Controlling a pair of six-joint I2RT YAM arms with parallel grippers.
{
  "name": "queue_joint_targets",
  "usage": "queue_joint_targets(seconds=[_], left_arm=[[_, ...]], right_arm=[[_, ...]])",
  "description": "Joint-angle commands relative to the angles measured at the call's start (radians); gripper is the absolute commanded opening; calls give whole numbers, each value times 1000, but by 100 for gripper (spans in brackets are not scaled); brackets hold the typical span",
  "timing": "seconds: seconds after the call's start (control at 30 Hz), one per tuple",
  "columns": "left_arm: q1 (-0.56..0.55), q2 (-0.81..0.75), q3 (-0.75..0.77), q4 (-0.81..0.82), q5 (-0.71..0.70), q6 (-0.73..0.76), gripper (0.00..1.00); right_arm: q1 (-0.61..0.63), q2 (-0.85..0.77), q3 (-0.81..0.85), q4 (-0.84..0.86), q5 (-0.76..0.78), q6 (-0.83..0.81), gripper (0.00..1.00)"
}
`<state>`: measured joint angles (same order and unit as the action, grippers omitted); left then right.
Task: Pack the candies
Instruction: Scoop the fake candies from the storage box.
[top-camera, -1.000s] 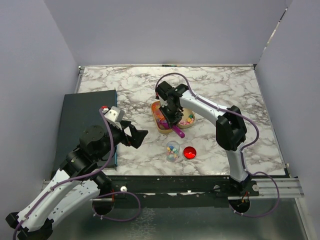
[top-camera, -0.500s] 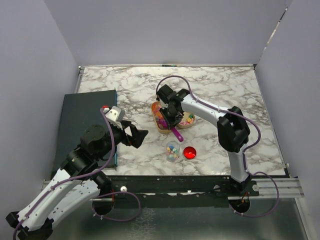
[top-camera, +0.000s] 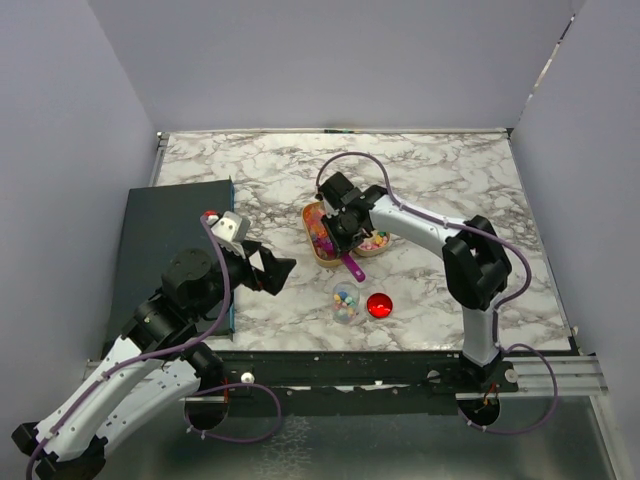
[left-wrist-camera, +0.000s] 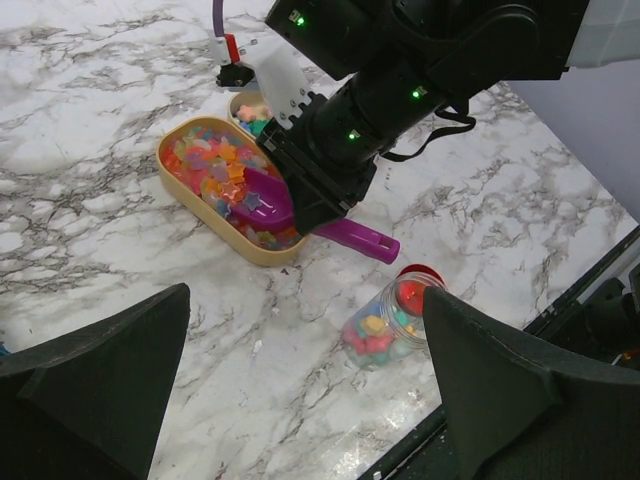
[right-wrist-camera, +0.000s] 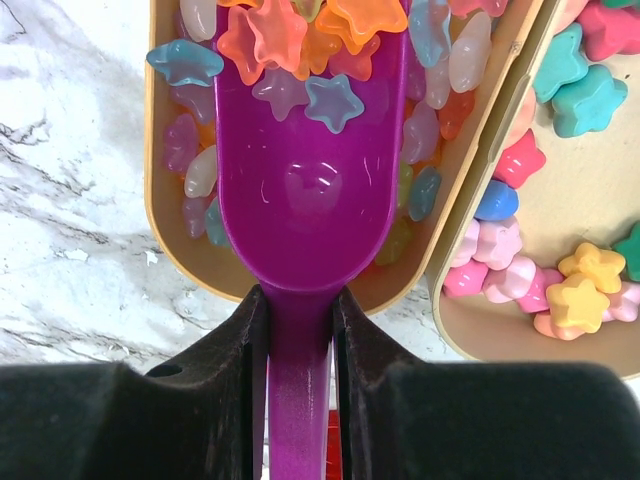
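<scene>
Candies (top-camera: 320, 232) fill a tan oval dish (top-camera: 320, 261) on the marble desk (top-camera: 450, 180), seen from above. The right claw (top-camera: 345, 240) reaches over the dish, clamped on a purple scoop (top-camera: 353, 264). The left claw (top-camera: 276, 272) hangs well left of the dish.

Left wrist view: the left claw's jaws are spread wide and hold nothing. A clear jar (left-wrist-camera: 383, 322) holding some candies sits near the dish.

Right wrist view: fingers (right-wrist-camera: 240, 350) pinch the scoop's handle. The scoop's bowl lies in the dish among star-shaped candies, and a second dish (right-wrist-camera: 600, 190) lies just beside it.
</scene>
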<state>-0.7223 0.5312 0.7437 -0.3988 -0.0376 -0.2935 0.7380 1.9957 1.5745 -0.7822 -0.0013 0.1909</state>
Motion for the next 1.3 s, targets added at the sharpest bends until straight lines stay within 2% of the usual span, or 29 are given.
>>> queue_joint_targets(seconds=[0.0, 0.57, 0.97, 1.27], left_arm=[[-3, 9, -12, -4, -21, 8, 99], [-3, 38, -15, 6, -19, 8, 99], [-3, 55, -14, 5, -33, 5, 99], [-3, 60, -15, 5, -42, 4, 99]], right_arm=[[-17, -27, -87, 103, 72, 12, 1], [-17, -184, -337, 393, 117, 3, 0], [-17, -305, -447, 489, 123, -35, 1], [-17, -445, -524, 493, 98, -95, 1]])
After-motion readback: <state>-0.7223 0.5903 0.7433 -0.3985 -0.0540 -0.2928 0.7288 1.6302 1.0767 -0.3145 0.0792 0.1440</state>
